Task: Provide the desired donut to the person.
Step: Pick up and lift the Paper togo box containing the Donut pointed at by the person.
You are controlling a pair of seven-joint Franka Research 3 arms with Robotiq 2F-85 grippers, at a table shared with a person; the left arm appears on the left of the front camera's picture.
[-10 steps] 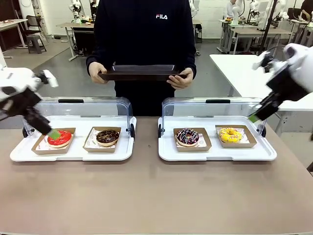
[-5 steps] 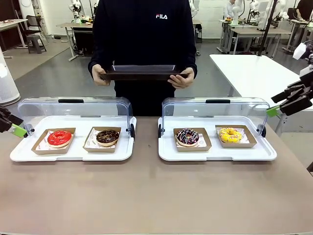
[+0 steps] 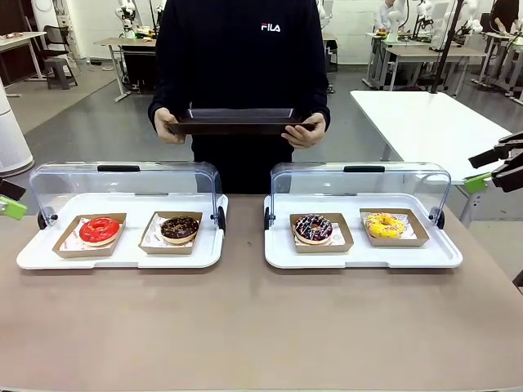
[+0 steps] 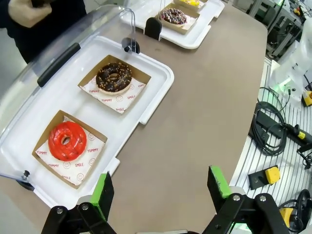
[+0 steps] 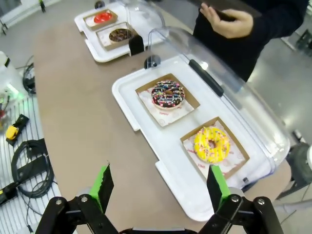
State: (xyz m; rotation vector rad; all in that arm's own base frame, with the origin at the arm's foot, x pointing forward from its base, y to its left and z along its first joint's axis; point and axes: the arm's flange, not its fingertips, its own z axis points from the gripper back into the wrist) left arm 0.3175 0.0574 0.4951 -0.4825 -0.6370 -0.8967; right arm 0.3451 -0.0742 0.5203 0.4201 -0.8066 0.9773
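- The left gripper [image 3: 7, 201] sits at the far left edge of the scene, low, with its jaws spread wide and its green pads [image 4: 103, 191] holding nothing.
- The right gripper [image 3: 487, 169] hangs at the far right edge, slightly higher, fingers pointing left; its jaws are also wide apart and empty.
- On the far side, the person's hand on the left [image 3: 167, 125] and the person's hand on the right [image 3: 304, 131] are held level at the waist, fingers curled.

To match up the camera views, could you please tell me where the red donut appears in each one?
Front view: the red donut sits at middle left.
Left wrist view: the red donut lies lower left.
Right wrist view: the red donut is small, top left.
Shared landmark: the chocolate donut boxed right beside it.
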